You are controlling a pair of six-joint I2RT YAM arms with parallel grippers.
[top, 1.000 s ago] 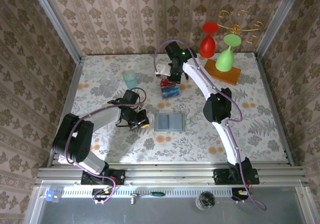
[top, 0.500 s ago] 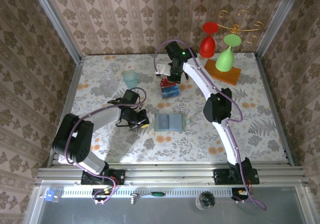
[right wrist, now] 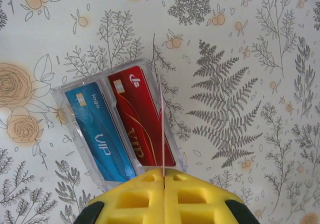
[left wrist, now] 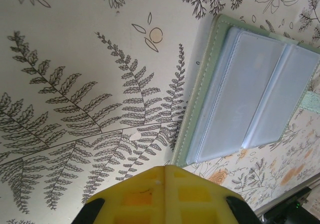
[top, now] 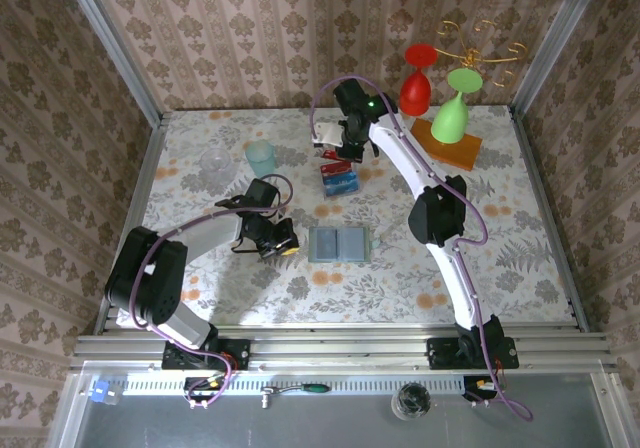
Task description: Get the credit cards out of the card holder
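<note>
Now, top view: the right end effector [top: 345, 154] sits farther back on the tabletop [top: 500, 258] than a second ago. It has pulled off the red and blue cards [top: 338, 176], which lie more exposed and well apart from the holder [top: 339, 245]. The holder has not moved; it lies open and flat at centre. The left end effector [top: 283, 246] is just beside the holder's left edge, same spot as before.

Left wrist view: the yellow pads are pressed together with nothing between them. The holder's clear sleeves look empty from here, though the right panel is partly cut off.

Right wrist view: the pads are closed, and a thin orange-pink line runs out from the seam between them. I read it as a third card [right wrist: 158, 99], clamped and seen edge-on, though not with certainty. Beyond it the blue card [right wrist: 100, 134] and red card [right wrist: 140, 119] lie side by side in a clear box [right wrist: 60, 91].

Judgement: two cards are already out and parked, and the retreat suggests the third is not yet set down. If the sleeves are truly empty, placing it finishes the task.
</note>
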